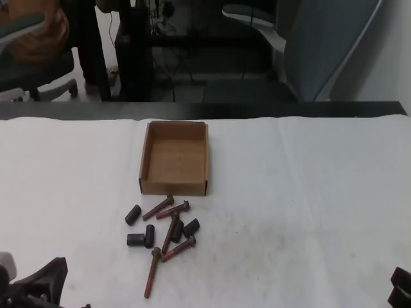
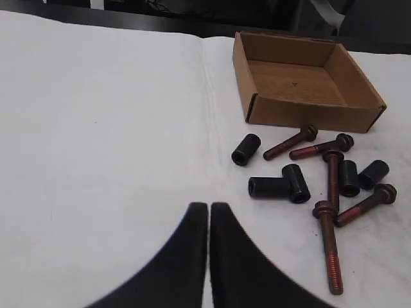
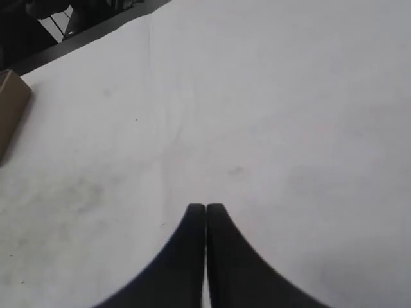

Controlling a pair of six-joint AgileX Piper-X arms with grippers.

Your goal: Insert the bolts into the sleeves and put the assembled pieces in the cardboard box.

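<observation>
Progress nil: cardboard box (image 1: 173,187) empty; five bolts (image 1: 152,273) and five sleeves (image 1: 133,214) loose on surface (image 1: 321,192) at box's 6 o'clock, none joined; left hand (image 2: 209,206) and right hand (image 3: 205,206) both pressed together, holding nothing.

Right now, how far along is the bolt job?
Nothing is done yet: no piece lies in the box. Nothing is in hand; the left gripper and right gripper are shut, empty. Left to do: all five bolts and five sleeves, loose beside it.
</observation>
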